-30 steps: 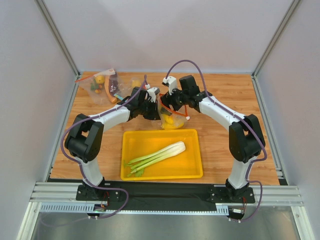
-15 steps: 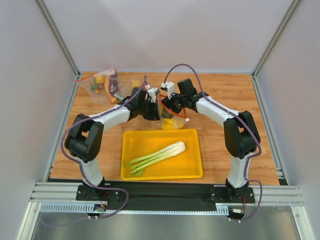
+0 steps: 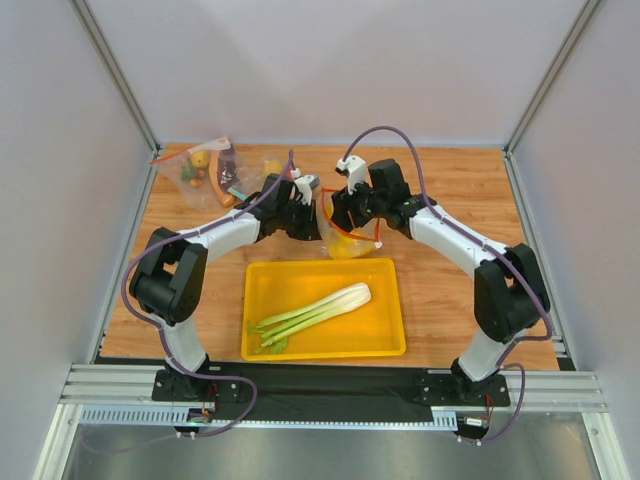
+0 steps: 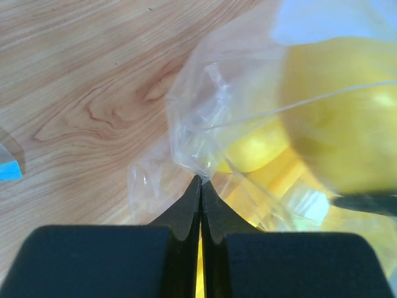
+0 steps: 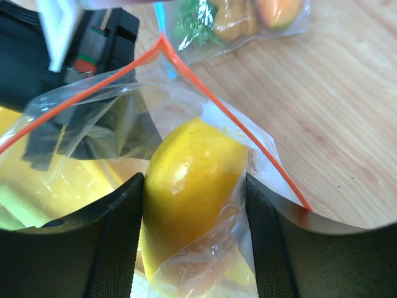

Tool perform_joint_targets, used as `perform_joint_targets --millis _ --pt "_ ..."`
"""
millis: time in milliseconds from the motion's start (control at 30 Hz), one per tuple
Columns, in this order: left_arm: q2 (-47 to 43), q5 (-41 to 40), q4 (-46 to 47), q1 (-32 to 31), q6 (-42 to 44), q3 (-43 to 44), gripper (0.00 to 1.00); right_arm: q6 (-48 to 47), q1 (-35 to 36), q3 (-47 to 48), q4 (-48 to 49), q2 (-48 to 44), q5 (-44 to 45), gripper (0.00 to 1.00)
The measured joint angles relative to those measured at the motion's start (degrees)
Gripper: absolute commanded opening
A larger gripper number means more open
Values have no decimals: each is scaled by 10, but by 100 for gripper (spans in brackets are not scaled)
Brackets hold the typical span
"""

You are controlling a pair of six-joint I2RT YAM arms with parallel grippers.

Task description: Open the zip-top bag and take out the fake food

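Clear crinkled plastic of the zip-top bag (image 3: 353, 242) is held between the two arms near the middle of the wooden surface (image 3: 450, 300), just at 12 o'clock from the yellow tray (image 3: 400, 312). The left fingers (image 4: 200, 202) are clenched flat together, pinching a fold of the bag's wall on its 9 o'clock side. The right fingers (image 3: 342, 218) come in at the mouth from 3 o'clock and are clamped on the yellow fruit (image 5: 189, 180), one black pad against each flank. Film wraps the fruit's lower half, so I cannot tell whether plastic lies between pad and fruit. The red-orange zip strip (image 5: 236, 124) is parted into a wide V around that fruit. Another rounded yellow-orange piece (image 4: 254, 149) sits lower in the bag. The celery-like stalk (image 3: 318, 310) lies in the tray, slanting from 8 to 2 o'clock.

The bag's bottom is just beside the tray's far rim. A bag of carrot and greens (image 5: 236, 18) lies just beyond the V's apex. Spare bags (image 3: 205, 170) cluster at 10 to 11 o'clock near the far-left corner, behind the left arm. Open wood stretches from 1 to 4 o'clock out to the right frame rail (image 3: 528, 230).
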Motion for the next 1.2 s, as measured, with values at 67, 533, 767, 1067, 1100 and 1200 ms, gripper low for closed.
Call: perform_joint_targets --millis 67,533,767,1067,1100,1200 --pt "0 0 0 0 0 2 0 9 0 -20 14 -28 13 40" --pt "0 18 23 -5 -4 21 0 130 0 -103 75 -157 78 45" --pt "0 17 14 -5 -4 21 0 229 -10 -182 198 -165 78 47" --pt "0 15 4 -5 -4 20 0 304 -14 -210 337 -143 -19 60" --pt "0 15 5 -5 -4 20 0 305 -14 -210 343 -143 -30 63" --pt "0 15 5 -5 -4 20 0 305 -13 -210 352 -142 -51 67"
